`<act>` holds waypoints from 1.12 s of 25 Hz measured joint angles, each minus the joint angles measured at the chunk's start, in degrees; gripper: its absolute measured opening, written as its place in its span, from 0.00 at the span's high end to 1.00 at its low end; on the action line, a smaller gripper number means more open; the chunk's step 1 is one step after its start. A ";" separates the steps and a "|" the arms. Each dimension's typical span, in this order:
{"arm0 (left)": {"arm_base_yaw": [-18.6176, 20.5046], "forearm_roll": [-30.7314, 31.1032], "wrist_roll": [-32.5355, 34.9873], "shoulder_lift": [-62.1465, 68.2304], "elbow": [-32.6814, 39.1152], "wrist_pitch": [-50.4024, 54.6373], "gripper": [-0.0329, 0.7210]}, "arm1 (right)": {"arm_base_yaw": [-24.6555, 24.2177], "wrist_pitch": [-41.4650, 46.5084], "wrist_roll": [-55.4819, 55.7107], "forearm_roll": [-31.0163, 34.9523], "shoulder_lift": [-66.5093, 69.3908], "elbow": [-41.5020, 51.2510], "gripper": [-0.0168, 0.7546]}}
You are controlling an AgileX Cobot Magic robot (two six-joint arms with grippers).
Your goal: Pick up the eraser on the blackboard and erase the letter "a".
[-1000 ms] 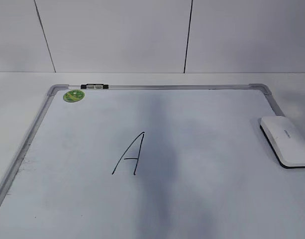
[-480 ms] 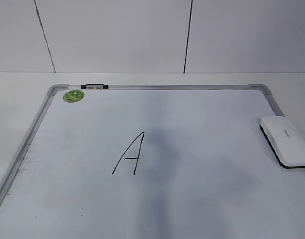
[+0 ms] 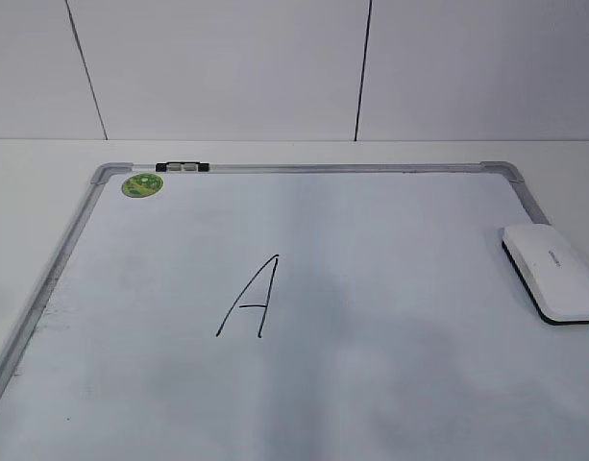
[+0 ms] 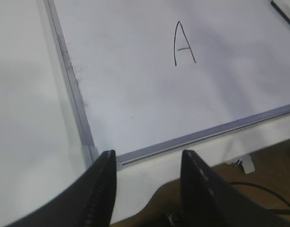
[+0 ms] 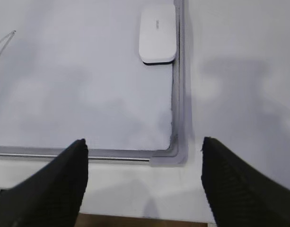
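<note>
Whiteboard lies flat on the pale worktop, carrying one black handwritten capital "A" near its middle; no lowercase letter shows in any view. The eraser rests white side up on the board's right side, just against the silver frame. A green round magnet sits in the far left corner beside a small black-and-white clip on the top rail. The left gripper hangs above the near left corner with its jaws apart, gripping nothing. The right gripper hangs above the near right corner, jaws spread wide, the eraser well ahead of them.
</note>
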 joint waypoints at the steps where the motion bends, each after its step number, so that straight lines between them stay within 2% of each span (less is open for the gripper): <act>1: -0.12 0.13 0.59 -1.00 1.44 0.00 0.52 | 0.00 0.00 -0.38 -0.43 -0.72 1.54 0.21; 7: -0.49 2.36 1.77 -4.15 7.56 -2.31 0.56 | 0.00 0.13 -1.72 -1.94 -3.69 4.53 0.21; 19: -0.49 8.78 1.97 -4.15 8.11 -14.40 0.56 | 0.10 -6.35 -3.98 -5.62 -3.83 7.29 0.21; 28: -0.49 9.17 1.97 -4.15 8.46 -15.53 0.56 | 0.10 -6.69 -4.02 -5.66 -3.83 7.33 0.21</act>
